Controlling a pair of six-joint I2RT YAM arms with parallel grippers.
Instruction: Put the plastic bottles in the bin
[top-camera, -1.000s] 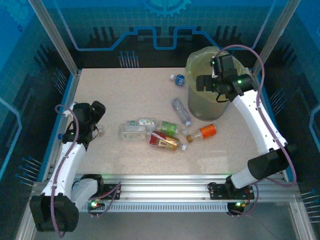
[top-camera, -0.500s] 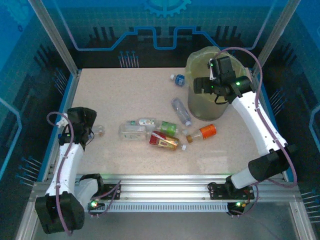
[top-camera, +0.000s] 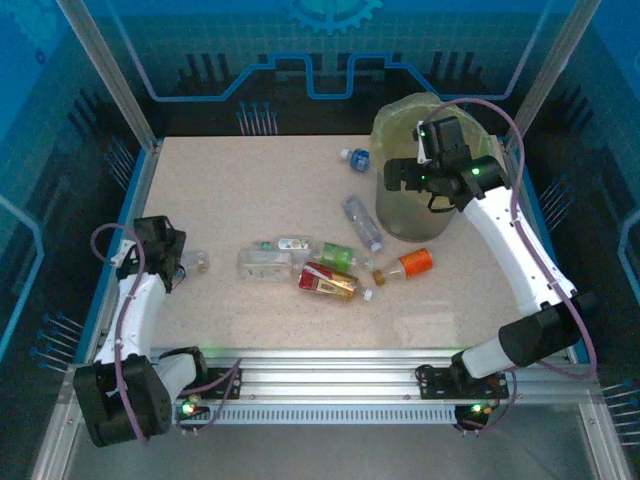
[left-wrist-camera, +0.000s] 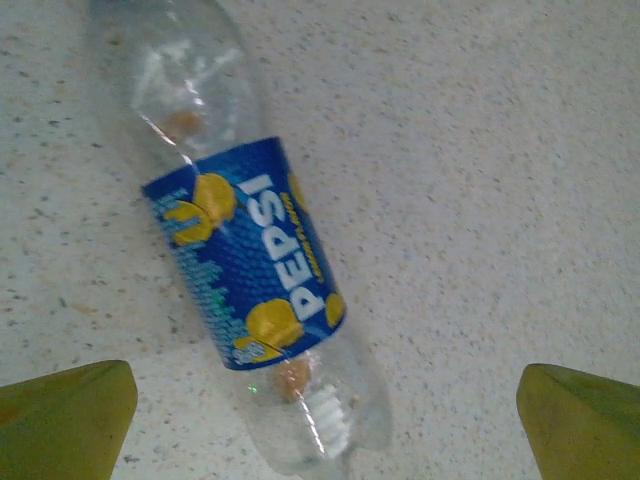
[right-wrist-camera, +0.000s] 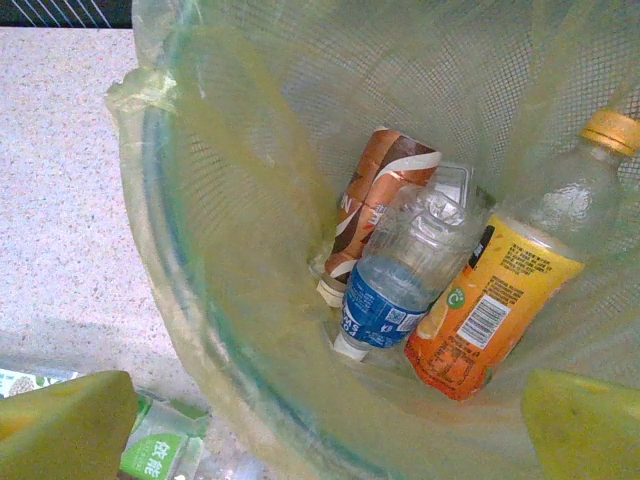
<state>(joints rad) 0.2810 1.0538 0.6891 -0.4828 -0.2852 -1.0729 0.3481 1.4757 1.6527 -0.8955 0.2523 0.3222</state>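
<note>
— Left claw (left-wrist-camera: 325, 425)?
— Fingers spread wide over one clear Pepsi bottle with a blue label (left-wrist-camera: 255, 270), lying on the speckled desk (left-wrist-camera: 480, 150).
— Right claw (right-wrist-camera: 325, 430)?
— Also apart, above the round bin lined with a yellow-green bag (right-wrist-camera: 200, 200). Three plastic bottles (right-wrist-camera: 385, 290) lie inside; about seven other bottles (top-camera: 330, 282) lie mid-desk.

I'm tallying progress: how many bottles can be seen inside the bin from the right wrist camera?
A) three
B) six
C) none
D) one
A: through the bin opening, the right wrist view shows a brown-labelled bottle, a blue-labelled bottle and an orange-labelled bottle with a yellow cap, lying together at the bottom.
</note>
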